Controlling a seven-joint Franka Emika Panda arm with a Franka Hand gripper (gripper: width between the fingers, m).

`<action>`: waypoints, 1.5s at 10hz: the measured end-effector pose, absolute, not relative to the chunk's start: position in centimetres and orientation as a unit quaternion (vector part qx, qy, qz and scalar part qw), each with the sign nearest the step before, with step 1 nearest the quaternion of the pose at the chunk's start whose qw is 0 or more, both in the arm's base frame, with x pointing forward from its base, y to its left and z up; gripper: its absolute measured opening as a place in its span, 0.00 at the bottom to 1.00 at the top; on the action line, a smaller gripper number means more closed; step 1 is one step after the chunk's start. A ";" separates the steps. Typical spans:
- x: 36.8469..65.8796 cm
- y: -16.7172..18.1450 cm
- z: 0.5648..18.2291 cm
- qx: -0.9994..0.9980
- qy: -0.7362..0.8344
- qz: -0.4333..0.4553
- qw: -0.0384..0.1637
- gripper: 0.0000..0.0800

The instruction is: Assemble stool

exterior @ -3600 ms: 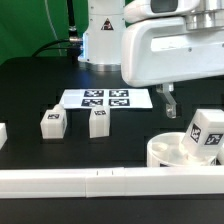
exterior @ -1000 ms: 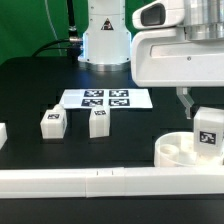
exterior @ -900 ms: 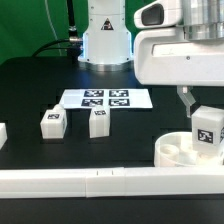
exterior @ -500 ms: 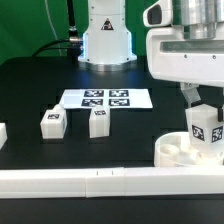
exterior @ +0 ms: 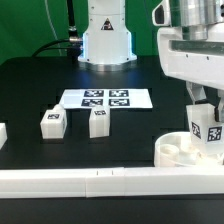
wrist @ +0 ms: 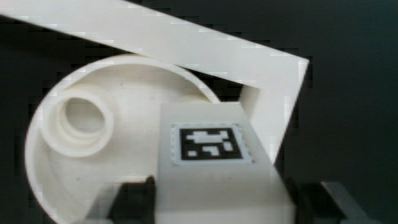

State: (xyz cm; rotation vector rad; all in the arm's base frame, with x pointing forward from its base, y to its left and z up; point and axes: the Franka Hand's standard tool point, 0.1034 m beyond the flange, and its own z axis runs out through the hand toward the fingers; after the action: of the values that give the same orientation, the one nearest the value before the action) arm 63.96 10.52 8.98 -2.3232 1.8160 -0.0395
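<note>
The claw (exterior: 205,103) is closed on one leg (exterior: 207,130), upright at the round seat (exterior: 176,150) on the exterior view's right, so I judge fitting has only begun, while a second leg (exterior: 52,122) and a third leg (exterior: 98,121) wait loose on the counter (exterior: 140,130).

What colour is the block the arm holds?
White leg bearing a black-and-white tag; wrist view.

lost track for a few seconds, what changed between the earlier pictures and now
The claw, open before, closed on the blocky white plastic leg and turned the leg from tilted to upright over the round white plastic seat. Nothing was let go. The two loose white legs and the marker board stayed put.
</note>
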 end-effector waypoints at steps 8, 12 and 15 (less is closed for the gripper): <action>63.5 11.5 8.7 -0.449 0.876 0.056 0.168 0.43; 63.9 11.7 10.7 -0.487 0.853 0.047 0.185 0.80; 63.9 12.0 11.7 -0.541 0.817 0.037 0.197 0.81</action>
State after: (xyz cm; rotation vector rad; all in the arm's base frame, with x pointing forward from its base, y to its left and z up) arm 63.90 11.96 11.73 -1.5140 2.2863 0.1024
